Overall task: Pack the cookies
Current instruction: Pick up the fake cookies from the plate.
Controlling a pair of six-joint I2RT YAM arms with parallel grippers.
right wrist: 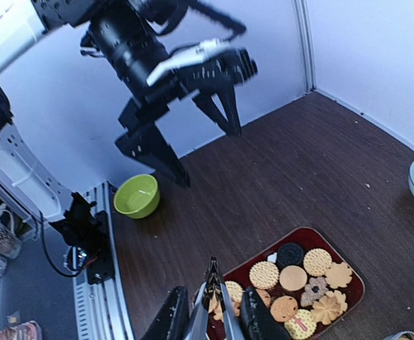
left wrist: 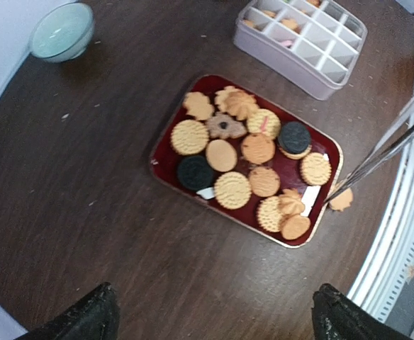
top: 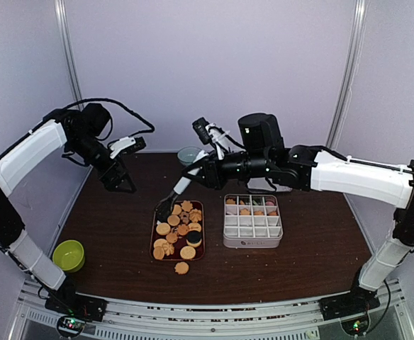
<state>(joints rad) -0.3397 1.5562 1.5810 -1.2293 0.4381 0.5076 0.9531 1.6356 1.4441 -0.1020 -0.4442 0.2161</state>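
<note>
Cookies (left wrist: 256, 149): most lie in one layer on the red tray (left wrist: 205, 83). One stray cookie (top: 182, 268) sits on the counter (top: 115, 234), just off the tray's near edge. A few more are in the two far rows of the divided box (top: 253, 242), right of the tray.

Left hand (top: 120, 183): fingers spread wide, holding nothing, raised above the counter, left of and beyond the tray.

Right hand (right wrist: 214, 315): pinching tweezers (right wrist: 213, 283), tips in the air over the tray's near left part.
</note>
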